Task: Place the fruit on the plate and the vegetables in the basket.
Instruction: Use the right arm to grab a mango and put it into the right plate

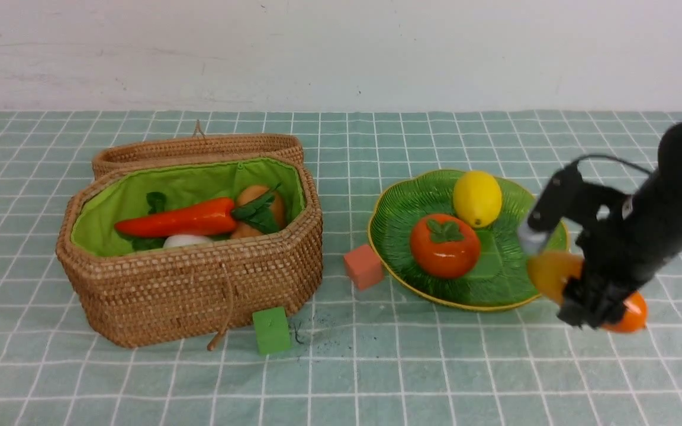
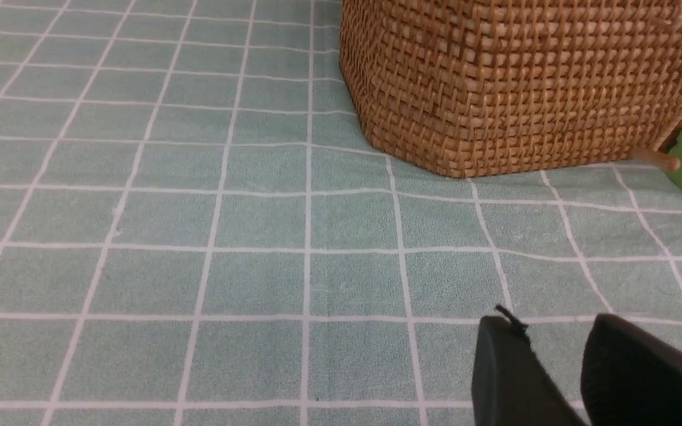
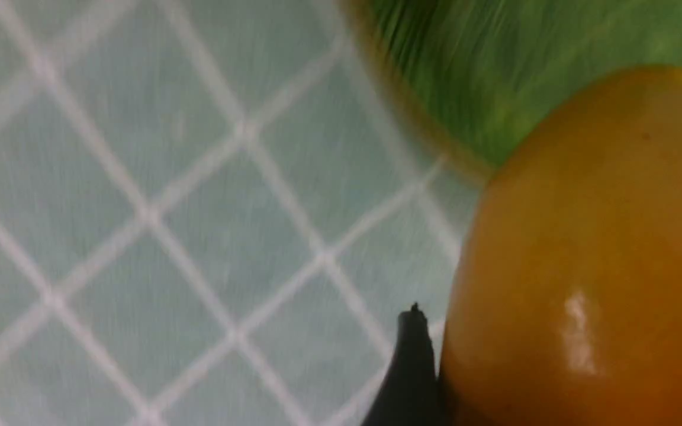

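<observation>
Right gripper (image 1: 598, 307) is gripping the mango (image 1: 554, 273) just beside the plate (image 1: 498, 299), where lemon (image 1: 477, 198) and persimmon (image 1: 443, 246) are already resting; vegetables are lying in the basket (image 1: 199, 296), close together.

- A staged tabletop for robot trials, not a lived-in kitchen: a teal checked tablecloth (image 1: 376, 367) covers the whole surface, backed by a bare, scuffed white wall (image 1: 341, 53).
- The produce is glossy toy ware: a red pepper in a wicker basket (image 1: 193, 284), a lemon (image 1: 477, 198) on a green plate (image 1: 394, 228).
- Loose foam-like cubes, pink (image 1: 363, 266) and green (image 1: 271, 330), lie beside them.
- A black robot arm (image 1: 660, 201) reaches in from the right.
</observation>
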`<control>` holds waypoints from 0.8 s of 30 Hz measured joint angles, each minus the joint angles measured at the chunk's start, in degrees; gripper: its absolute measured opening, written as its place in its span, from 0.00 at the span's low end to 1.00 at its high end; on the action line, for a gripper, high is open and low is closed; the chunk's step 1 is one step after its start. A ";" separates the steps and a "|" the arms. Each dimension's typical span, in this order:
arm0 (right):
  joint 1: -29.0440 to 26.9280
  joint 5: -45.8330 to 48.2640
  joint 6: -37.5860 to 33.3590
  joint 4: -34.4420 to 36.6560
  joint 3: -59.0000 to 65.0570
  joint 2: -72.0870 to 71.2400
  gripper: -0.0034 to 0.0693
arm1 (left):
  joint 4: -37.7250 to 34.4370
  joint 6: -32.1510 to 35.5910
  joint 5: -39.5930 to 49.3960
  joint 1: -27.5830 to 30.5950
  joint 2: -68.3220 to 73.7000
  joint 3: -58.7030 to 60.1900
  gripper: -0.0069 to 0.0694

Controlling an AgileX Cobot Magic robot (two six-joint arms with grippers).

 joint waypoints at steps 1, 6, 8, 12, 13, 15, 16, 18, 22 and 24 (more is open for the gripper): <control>0.00 -0.53 0.06 1.10 -0.90 0.25 0.80 | 0.00 0.00 0.00 0.00 0.00 0.00 0.35; 0.00 -10.73 1.29 13.04 -8.30 6.16 0.80 | 0.00 0.00 0.00 0.00 0.00 0.00 0.35; 0.00 -13.77 1.29 14.98 -8.69 8.27 0.80 | 0.05 0.00 0.00 0.00 0.00 0.00 0.36; -0.19 -15.81 2.35 15.47 -8.76 12.58 0.80 | 0.05 0.00 0.05 0.00 0.00 0.00 0.36; -0.26 -15.81 2.79 15.47 -8.76 12.70 0.80 | 0.05 0.00 0.05 0.00 0.00 0.00 0.36; -0.97 -15.87 6.39 15.63 -8.76 13.63 0.80 | 0.05 0.00 0.05 0.00 0.00 0.00 0.37; -1.05 -15.87 6.97 15.63 -8.76 13.63 0.80 | 0.05 0.00 0.05 0.00 0.00 0.00 0.37; -1.62 -15.93 9.89 15.63 -8.76 13.63 0.86 | 0.05 0.00 0.05 0.00 0.00 0.00 0.37; -2.61 -15.38 13.89 15.44 -8.87 13.37 0.98 | 0.05 0.00 0.05 0.00 0.00 0.00 0.38; -2.94 -14.30 14.41 15.17 -8.87 12.66 0.97 | 0.05 0.00 0.05 0.00 0.00 0.00 0.38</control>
